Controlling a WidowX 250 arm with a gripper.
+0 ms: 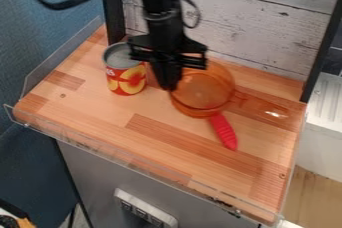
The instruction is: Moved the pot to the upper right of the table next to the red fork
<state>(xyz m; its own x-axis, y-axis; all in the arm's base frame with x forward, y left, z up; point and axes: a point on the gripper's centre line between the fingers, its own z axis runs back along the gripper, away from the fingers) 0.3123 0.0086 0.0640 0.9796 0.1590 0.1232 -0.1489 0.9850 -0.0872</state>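
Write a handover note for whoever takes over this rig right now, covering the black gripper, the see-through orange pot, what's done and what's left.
Gripper: black two-finger gripper at the left rim of the pot; whether it grips the rim can't be told.
Things: see-through orange pot right of centre near the back wall, handle to the right. Red ridged handle, presumably the fork's, sticks out toward the front from the pot's near edge.
Done: pot is directly behind the red handle.
Left: check the grip, release if needed, back off; perhaps nudge the pot farther right.
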